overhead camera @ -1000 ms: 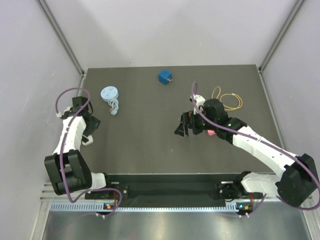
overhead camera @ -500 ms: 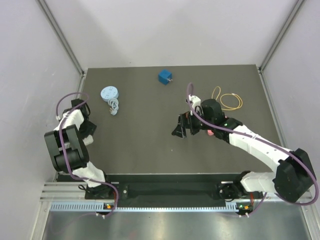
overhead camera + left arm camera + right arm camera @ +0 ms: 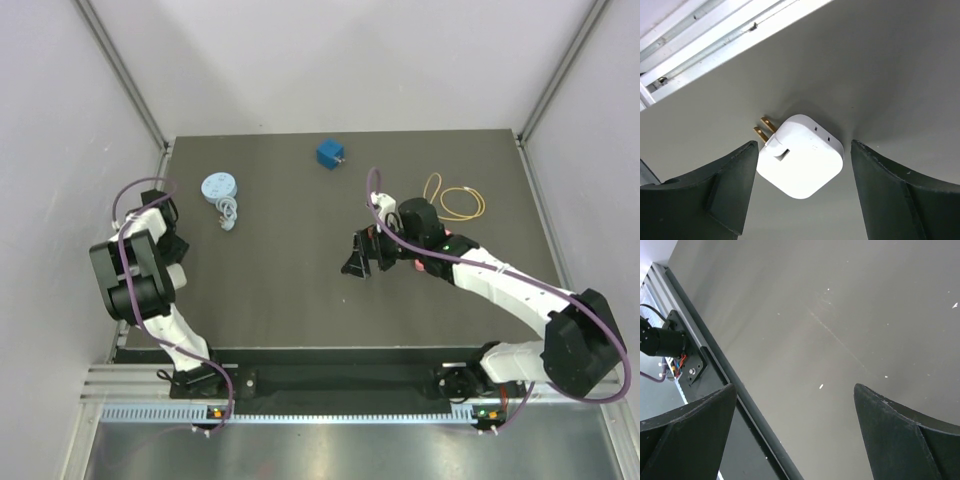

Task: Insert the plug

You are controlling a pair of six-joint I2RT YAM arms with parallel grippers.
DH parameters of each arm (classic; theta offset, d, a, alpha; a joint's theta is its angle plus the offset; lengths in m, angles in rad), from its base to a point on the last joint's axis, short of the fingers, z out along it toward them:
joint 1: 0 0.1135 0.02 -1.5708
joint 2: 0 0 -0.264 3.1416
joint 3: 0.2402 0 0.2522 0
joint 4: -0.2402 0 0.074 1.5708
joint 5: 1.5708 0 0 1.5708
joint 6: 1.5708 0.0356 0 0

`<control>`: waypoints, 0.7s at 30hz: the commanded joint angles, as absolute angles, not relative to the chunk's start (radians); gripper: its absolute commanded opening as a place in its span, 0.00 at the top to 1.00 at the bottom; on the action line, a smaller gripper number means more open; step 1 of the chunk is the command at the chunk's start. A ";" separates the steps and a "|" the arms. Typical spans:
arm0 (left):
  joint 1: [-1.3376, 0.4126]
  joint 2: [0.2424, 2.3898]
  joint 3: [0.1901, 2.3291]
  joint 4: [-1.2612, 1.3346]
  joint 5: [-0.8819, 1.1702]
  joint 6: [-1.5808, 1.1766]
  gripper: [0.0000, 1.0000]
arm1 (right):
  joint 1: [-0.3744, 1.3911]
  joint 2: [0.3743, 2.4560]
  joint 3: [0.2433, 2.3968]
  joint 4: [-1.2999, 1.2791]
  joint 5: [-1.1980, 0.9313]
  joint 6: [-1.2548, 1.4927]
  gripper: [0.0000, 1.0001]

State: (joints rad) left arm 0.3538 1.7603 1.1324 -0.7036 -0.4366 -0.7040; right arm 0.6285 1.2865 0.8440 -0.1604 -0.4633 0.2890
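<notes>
Where the dark grey matte table (image 3: 300, 300) meets its left edge, my left gripper (image 3: 804, 150) hangs with both black fingers spread apart. My right gripper (image 3: 795, 390) is likewise parted wide, over bare tabletop near the middle. Well apart, by the far edge, sits the small blue cube socket (image 3: 331, 154). The white square plug with two brass prongs (image 3: 801, 167) lies flat between my left fingers, unclamped.

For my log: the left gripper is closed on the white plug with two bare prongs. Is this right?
No. The left wrist view shows the left gripper open, on either side of the white plug with two bare prongs.
</notes>
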 commanded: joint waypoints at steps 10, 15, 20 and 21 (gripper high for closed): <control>0.310 1.655 1.017 -0.644 -0.167 -0.629 0.41 | 0.643 1.276 0.868 -0.164 -0.431 0.259 0.00; 0.224 1.522 0.914 -0.621 -0.048 -0.646 0.49 | 0.643 1.240 0.870 -0.219 -0.374 0.270 0.00; 0.040 1.413 0.894 -0.657 -0.034 -0.716 0.48 | 0.644 1.175 0.824 -0.232 -0.336 0.324 0.00; 0.020 1.399 0.890 -0.658 -0.020 -0.724 0.48 | 0.644 1.163 0.815 -0.232 -0.328 0.351 0.00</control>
State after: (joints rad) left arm 0.0788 1.4757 0.8997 -0.6586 -0.0803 -0.6746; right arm 0.6285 1.2232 0.8288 -0.2333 -0.3691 0.3016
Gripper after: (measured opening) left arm 0.515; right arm 0.996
